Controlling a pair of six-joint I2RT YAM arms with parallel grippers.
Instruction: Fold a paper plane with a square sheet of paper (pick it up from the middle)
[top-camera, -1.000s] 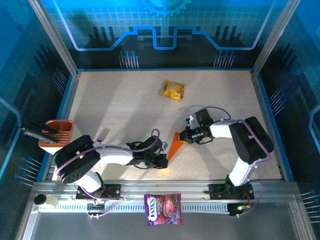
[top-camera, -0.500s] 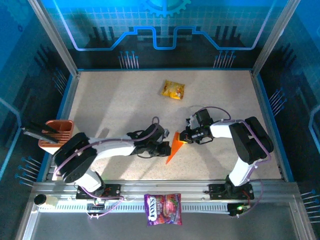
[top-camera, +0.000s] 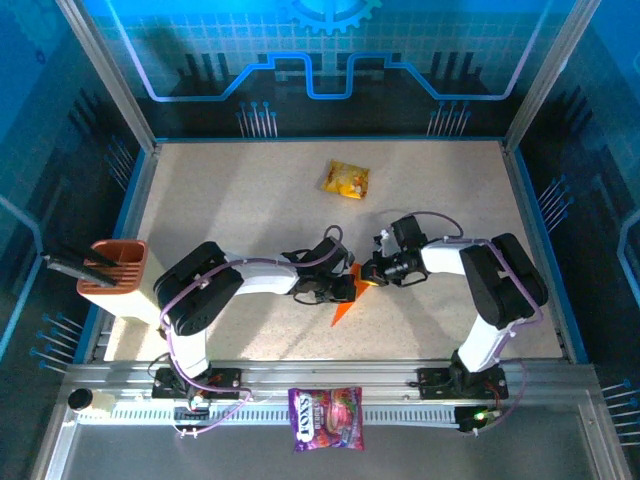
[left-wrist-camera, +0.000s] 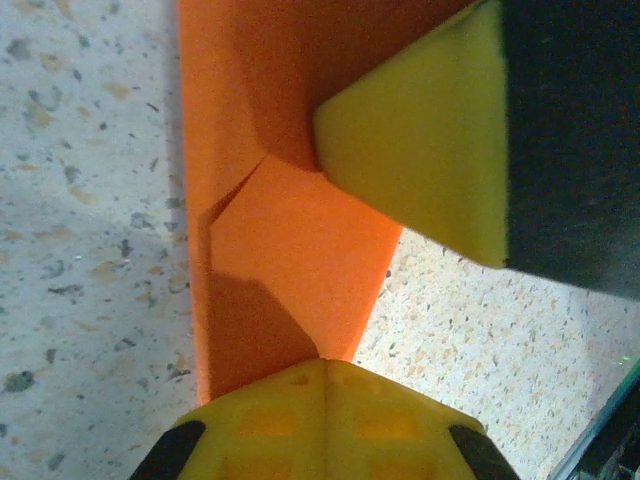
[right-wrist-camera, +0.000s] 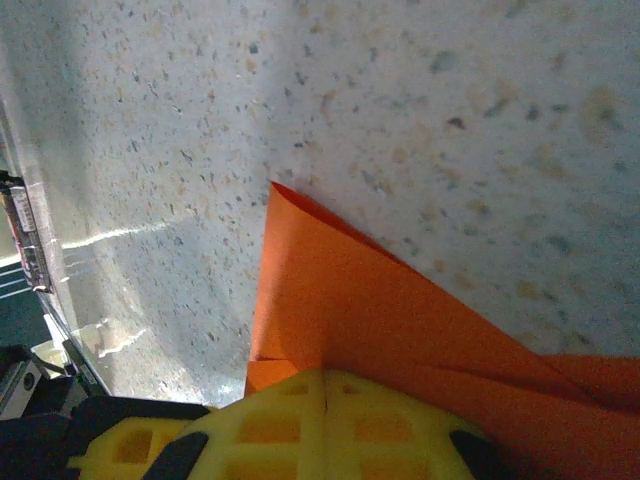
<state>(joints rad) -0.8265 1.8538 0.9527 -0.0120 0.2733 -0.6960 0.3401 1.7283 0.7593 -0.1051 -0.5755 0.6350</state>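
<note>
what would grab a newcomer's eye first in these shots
The bright orange paper, folded to a point, is mid-table, pressed down by the shut tips of the left claw and right claw. A yellow snack packet lies alone toward the far edge, and a purple bag lies at the near edge.

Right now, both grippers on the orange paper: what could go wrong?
Left gripper and right gripper are both shut and pressing down on the folded orange paper, close together: pulling apart could tear it. They sit almost touching, so a small move might make them collide.
</note>
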